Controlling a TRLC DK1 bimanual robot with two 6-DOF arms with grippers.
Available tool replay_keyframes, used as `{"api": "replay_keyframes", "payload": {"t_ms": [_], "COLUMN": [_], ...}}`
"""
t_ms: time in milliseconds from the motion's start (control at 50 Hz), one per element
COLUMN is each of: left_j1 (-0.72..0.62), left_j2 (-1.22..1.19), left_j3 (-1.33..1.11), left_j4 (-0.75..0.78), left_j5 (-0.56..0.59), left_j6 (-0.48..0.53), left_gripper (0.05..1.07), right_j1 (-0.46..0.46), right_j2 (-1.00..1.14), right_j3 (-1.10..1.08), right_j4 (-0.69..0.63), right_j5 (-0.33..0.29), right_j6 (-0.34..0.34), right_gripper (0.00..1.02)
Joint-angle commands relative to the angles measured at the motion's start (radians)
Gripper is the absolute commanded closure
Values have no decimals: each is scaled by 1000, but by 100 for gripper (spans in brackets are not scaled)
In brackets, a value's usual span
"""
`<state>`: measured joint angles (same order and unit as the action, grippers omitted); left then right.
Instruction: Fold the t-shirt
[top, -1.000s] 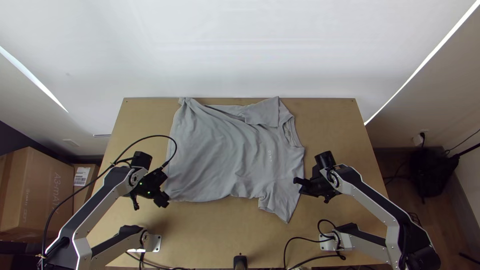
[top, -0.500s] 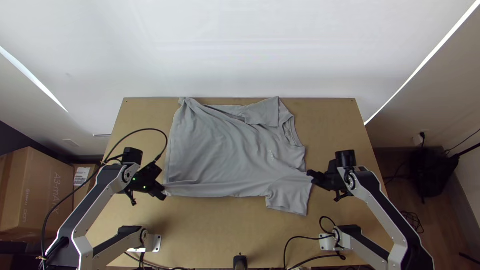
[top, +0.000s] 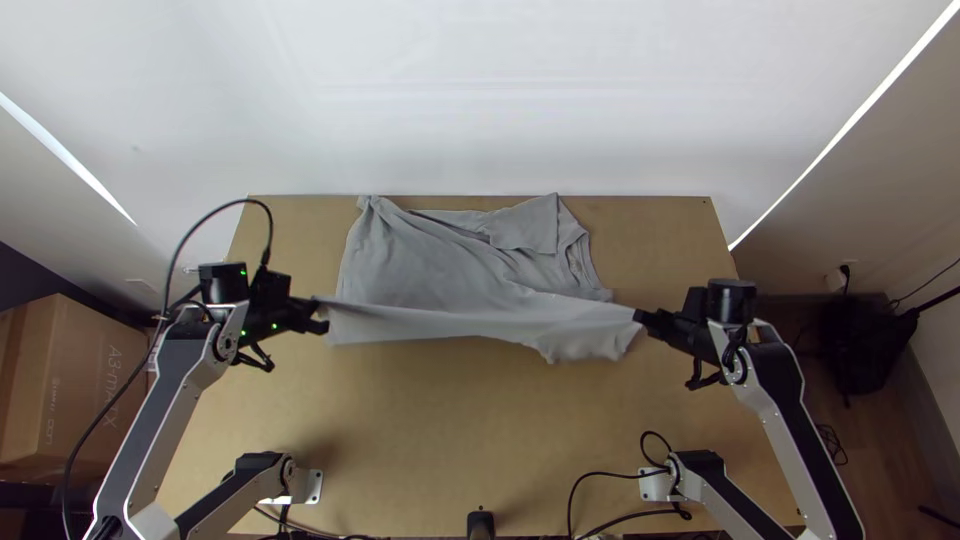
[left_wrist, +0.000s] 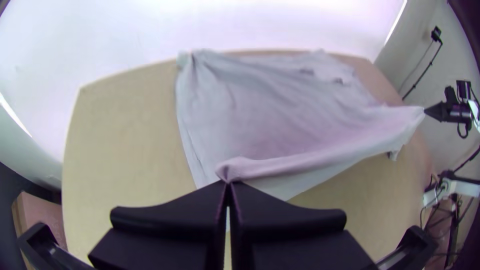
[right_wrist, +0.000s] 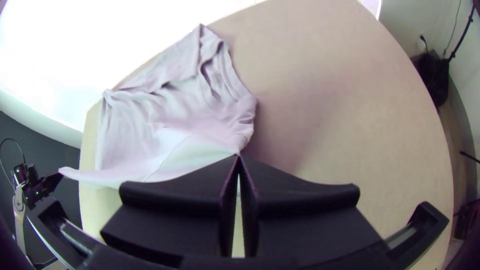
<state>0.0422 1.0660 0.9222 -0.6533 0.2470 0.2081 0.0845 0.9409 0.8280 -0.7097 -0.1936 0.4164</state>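
Observation:
A grey t-shirt (top: 440, 265) lies across the table's far half, neck opening toward the right, its far edge turned over in part. Its near edge is lifted and stretched taut between both grippers. My left gripper (top: 318, 312) is at the shirt's near left corner; in the left wrist view the left gripper (left_wrist: 226, 184) is shut on bunched hem cloth. At the near right, by the sleeve, is my right gripper (top: 640, 318); in the right wrist view the right gripper (right_wrist: 238, 157) is shut on a pinch of the t-shirt (right_wrist: 150, 125). The near sleeve hangs beside it.
Bare wood of the table (top: 450, 430) stretches in front of the shirt. Cables (top: 620, 480) run along the near edge between the arm bases. A cardboard box (top: 70, 380) stands on the floor beyond the left side.
Both grippers have risen and moved apart slightly, the left up-left in the top view, the right to the right. The shirt's near edge has come up off the table and stretched between them.

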Motion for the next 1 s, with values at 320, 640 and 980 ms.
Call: {"api": "replay_keyframes", "payload": {"t_ms": [320,640,980], "left_j1": [-13,-11,1], "left_j2": [-5,22,-98], "left_j3": [299,469,630], "left_j4": [236,442,543], "left_j5": [-109,-183,-209], "left_j6": [-176,-202,-248], "left_gripper": [104,105,105], "right_j1": [20,6,-14], "right_j2": [157,314,213], "right_j3": [459,798,939], "right_j4": [173,296,520], "right_j5": [17,52,180], "right_j6": [-50,-74,-74], "right_gripper": [100,100,100]}}
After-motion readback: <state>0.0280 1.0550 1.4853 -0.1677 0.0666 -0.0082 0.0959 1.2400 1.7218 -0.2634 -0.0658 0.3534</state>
